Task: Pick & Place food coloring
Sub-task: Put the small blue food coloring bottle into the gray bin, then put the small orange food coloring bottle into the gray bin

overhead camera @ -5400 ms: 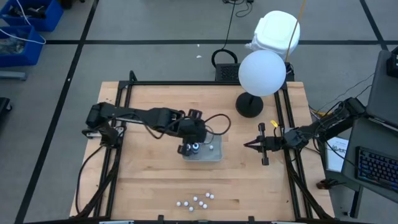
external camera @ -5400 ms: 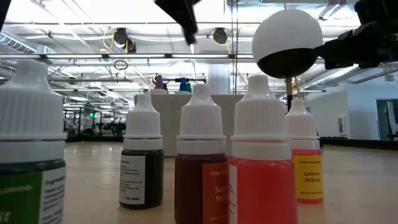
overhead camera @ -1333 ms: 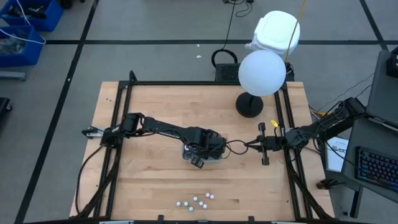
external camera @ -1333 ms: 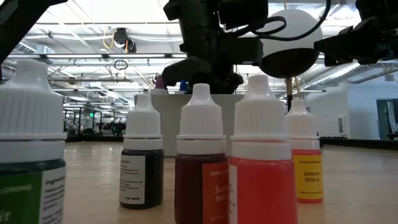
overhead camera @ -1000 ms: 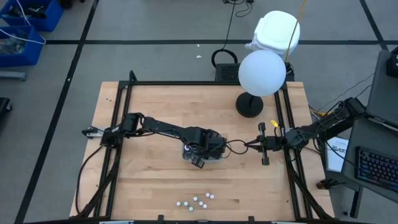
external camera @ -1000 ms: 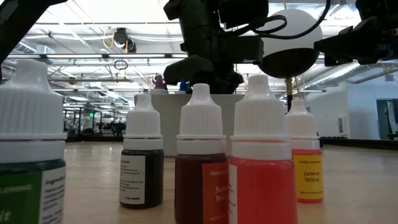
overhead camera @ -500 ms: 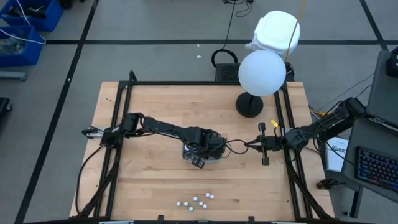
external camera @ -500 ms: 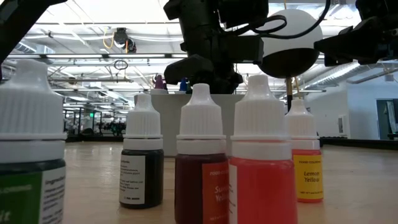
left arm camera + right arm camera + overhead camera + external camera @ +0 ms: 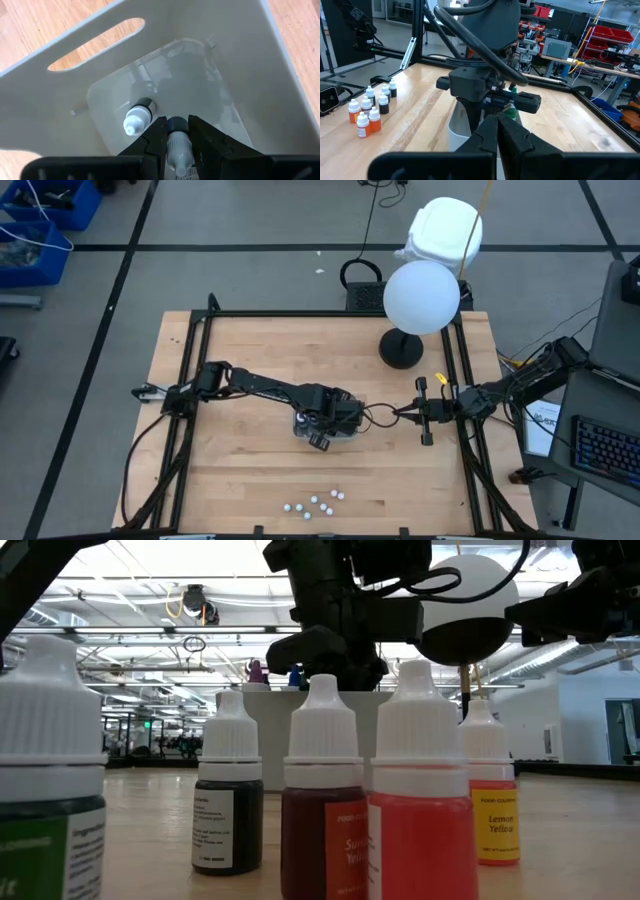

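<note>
- Reaching from the table's left edge to mid-table: left gripper (image 9: 322, 423) lowered into the clear tray (image 9: 240, 65), fingers pinching a food coloring bottle (image 9: 179, 145) by its neck.
- Standing on the tray floor just beside it: another bottle (image 9: 137, 116); risk of knocking it, or of the released one toppling.
- Grouped near the front edge: spare bottles (image 9: 314, 503).
- Waiting at the right: right gripper (image 9: 404, 413), fingers pressed together.

So we've got the left gripper (image 9: 177, 134) down inside the clear tray (image 9: 240, 75), jaws clamped on a food coloring bottle (image 9: 178, 145). Another bottle (image 9: 137, 116) stands upright just beside the jaws, with wooden surface (image 9: 30, 22) beyond the tray walls.
</note>
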You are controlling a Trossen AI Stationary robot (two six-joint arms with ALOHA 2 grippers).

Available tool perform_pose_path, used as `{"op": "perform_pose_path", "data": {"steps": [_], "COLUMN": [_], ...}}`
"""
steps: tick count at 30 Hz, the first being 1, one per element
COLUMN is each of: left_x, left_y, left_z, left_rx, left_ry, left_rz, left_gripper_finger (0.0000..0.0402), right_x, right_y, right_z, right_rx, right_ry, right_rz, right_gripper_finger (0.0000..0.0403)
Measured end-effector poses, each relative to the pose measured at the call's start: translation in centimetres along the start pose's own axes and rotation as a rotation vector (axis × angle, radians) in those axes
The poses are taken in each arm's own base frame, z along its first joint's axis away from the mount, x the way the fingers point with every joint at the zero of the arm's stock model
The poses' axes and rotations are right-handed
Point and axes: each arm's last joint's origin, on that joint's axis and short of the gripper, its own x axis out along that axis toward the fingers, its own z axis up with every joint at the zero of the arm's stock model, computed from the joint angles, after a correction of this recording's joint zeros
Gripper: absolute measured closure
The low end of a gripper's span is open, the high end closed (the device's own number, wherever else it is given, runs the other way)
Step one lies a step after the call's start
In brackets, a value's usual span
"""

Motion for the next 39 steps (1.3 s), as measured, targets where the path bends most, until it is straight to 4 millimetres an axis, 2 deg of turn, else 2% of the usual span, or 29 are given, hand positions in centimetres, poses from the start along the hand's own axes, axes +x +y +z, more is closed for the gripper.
{"op": "perform_pose_path", "data": {"steps": [6, 15, 23, 29, 34, 39], "left_x": [0.0, 0.0, -0.5, -4.4, -9.5, -14.4], "left_y": [0.0, 0.0, 0.0, -0.1, -0.3, -1.1], "left_z": [0.0, 0.0, 0.2, 1.9, 3.1, 2.6], "left_rx": [-0.006, -0.017, -0.014, 0.005, 0.003, -0.086], "left_ry": [0.000, 0.000, 0.007, 0.020, 0.017, 0.043], "left_rz": [0.000, 0.000, 0.001, 0.096, 0.163, 0.230], "left_gripper_finger": [0.0316, 0.0253, 0.0248, 0.0247, 0.0247, 0.0247], "right_x": [0.0, 0.0, 0.0, 0.0, 0.0, 0.0], "right_y": [0.0, 0.0, 0.0, 0.0, 0.0, 0.0], "right_z": [0.0, 0.0, 0.0, 0.0, 0.0, 0.0], "right_rx": [0.000, 0.000, 0.000, 0.000, 0.012, 0.012], "right_ry": [0.000, 0.000, 0.000, 0.000, 0.000, 0.000], "right_rz": [0.000, 0.000, 0.000, 0.000, 0.000, 0.002], "right_gripper_finger": [0.0403, 0.0403, 0.0403, 0.0403, 0.0403, 0.0403]}}
